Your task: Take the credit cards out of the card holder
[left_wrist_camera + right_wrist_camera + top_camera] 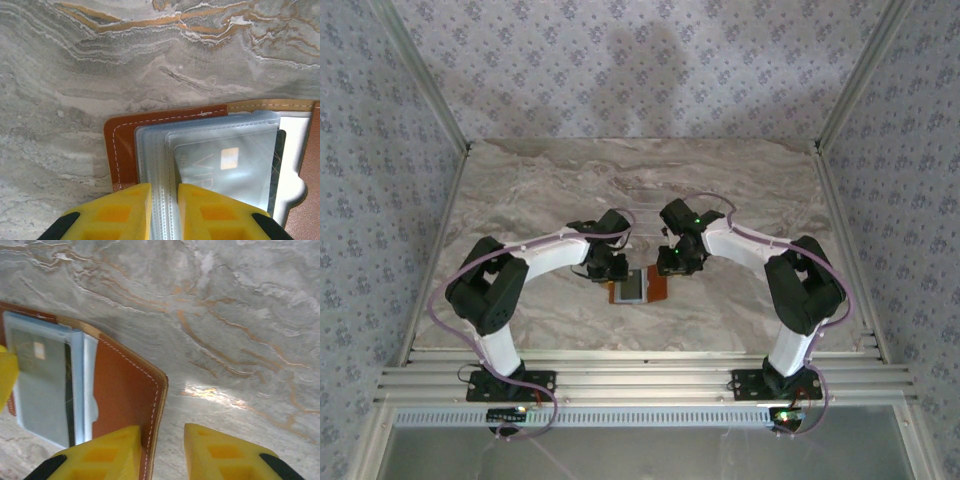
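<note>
The card holder (638, 287) lies open mid-frame, credit cards (225, 167) inside.
Your left gripper (164, 212) is nearly closed around the clear sleeves (154, 160); you cannot tell if it pinches. Your right gripper (161, 452) is open, empty.

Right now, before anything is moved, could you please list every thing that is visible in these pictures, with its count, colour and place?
table: one, grey marble pattern with orange veins, under everything.
walls: three, blue-grey patterned, around the table.
card holder: one, orange-brown, lying open mid-table between the arms.
clear sleeves: a stack, count unclear, transparent, inside the card holder.
credit cards: at least two, one grey with a chip, one dark behind it, in the sleeves.
left gripper: one, yellow jaws a little apart, over the sleeves' near edge.
right gripper: one, yellow jaws apart, at the card holder's right edge.
</note>
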